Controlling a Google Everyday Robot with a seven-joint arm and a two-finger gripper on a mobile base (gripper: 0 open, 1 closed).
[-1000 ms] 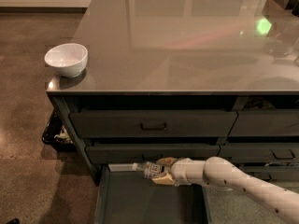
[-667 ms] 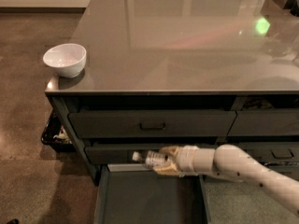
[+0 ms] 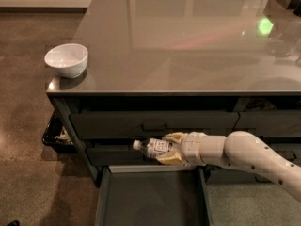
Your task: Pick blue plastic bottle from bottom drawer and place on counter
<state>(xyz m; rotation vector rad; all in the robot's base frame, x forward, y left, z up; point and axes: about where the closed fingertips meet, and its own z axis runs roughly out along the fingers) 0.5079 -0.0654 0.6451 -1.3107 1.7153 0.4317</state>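
My gripper (image 3: 170, 149) is shut on the blue plastic bottle (image 3: 153, 147), a small clear bottle with a white cap and a white label. It holds the bottle on its side, cap pointing left, above the open bottom drawer (image 3: 153, 197) and in front of the middle drawer's face. The white arm reaches in from the right. The drawer's dark floor shows nothing in it. The glossy counter (image 3: 188, 41) lies above, well higher than the bottle.
A white bowl (image 3: 66, 59) stands on the counter's front left corner. Two handled drawers (image 3: 153, 124) are closed above the open one. A dark bin (image 3: 56, 135) with items sits on the floor left of the cabinet. A green light spot (image 3: 265, 25) reflects at the counter's right.
My gripper has lifted the bottle up out of the bottom drawer; it now hangs higher, level with the middle drawer's face.
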